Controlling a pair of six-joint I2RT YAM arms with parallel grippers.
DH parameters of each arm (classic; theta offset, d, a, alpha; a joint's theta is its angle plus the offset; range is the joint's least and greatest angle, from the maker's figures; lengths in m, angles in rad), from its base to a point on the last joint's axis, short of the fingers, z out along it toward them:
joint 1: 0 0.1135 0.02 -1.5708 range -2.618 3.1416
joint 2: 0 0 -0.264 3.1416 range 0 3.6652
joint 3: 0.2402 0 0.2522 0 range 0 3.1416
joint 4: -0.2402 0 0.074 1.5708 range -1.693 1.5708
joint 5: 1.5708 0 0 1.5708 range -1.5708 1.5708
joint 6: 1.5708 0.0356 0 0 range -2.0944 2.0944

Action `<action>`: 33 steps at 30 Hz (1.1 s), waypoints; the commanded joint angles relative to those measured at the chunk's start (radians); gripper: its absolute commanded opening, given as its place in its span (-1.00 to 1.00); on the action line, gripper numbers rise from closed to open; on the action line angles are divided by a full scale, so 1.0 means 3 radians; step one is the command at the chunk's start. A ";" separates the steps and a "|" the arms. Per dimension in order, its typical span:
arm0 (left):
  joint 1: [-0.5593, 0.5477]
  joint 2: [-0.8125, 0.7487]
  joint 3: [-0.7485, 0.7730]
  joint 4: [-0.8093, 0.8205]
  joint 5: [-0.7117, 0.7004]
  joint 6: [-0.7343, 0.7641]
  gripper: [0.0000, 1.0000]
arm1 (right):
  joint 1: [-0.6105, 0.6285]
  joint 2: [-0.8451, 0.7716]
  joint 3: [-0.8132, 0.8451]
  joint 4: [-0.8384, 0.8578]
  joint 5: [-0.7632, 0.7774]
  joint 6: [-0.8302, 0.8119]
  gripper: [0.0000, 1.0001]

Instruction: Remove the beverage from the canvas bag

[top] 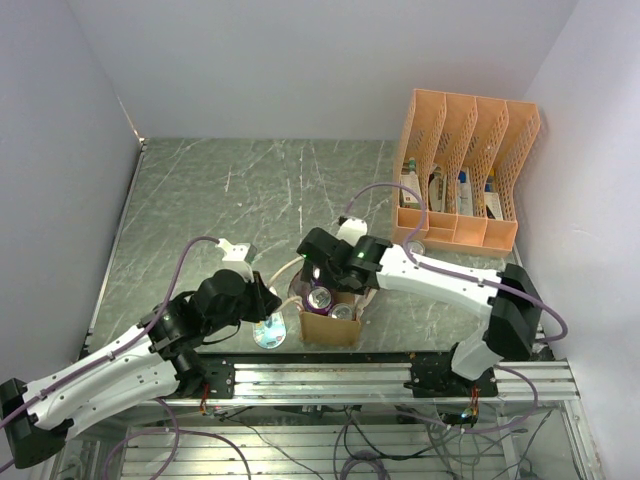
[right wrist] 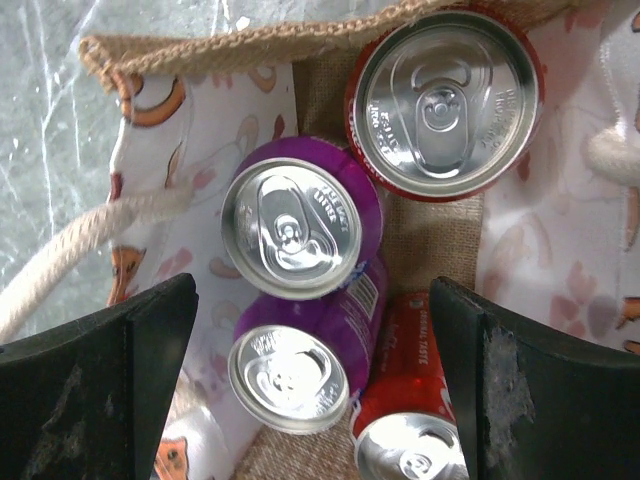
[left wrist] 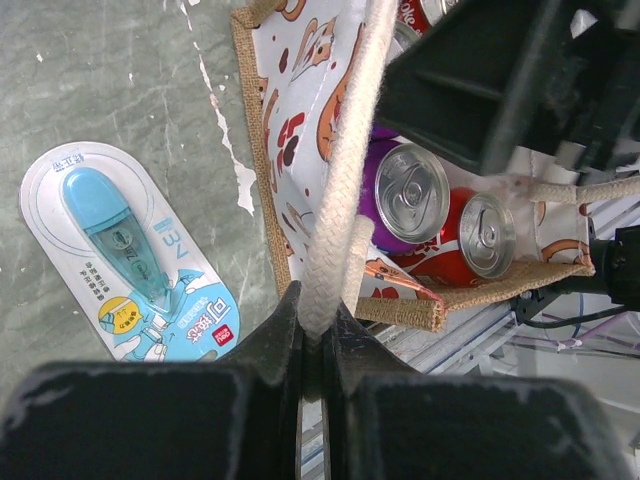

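Observation:
The canvas bag stands open at the table's near edge, tan with a printed lining and a woven rim. Inside are two purple cans and two red cans; parts of all four show in the left wrist view. My left gripper is shut on a cream rope handle to the left of the bag. My right gripper is open just above the bag's mouth, its jaws either side of the lower purple and red cans.
A blue correction-tape blister pack lies left of the bag. An orange perforated file organizer with small items stands at the back right. Aluminium rails run along the near edge. White walls enclose the table.

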State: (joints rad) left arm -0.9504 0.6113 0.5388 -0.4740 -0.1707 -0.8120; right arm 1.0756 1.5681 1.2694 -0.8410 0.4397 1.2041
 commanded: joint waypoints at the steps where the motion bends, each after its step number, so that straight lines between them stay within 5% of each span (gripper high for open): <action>1: 0.0011 -0.0092 -0.0027 -0.0112 0.0027 -0.0025 -0.86 | 0.0009 0.0267 0.0204 -0.0143 0.0215 0.0397 1.00; 27: 0.0012 -0.0128 -0.0016 -0.0154 0.0042 -0.0040 -0.86 | 0.0001 0.0971 0.0324 -0.0037 0.0521 0.0409 0.78; 33: 0.0011 -0.0151 -0.0027 -0.0168 0.0037 -0.0053 -0.86 | 0.0006 0.1022 0.0364 -0.0070 0.0503 0.0374 0.60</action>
State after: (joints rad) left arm -0.9504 0.5812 0.5388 -0.4900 -0.1715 -0.8204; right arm 1.0763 1.8431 1.3586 -0.8654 0.5617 1.3186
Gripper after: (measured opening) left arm 0.125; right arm 0.838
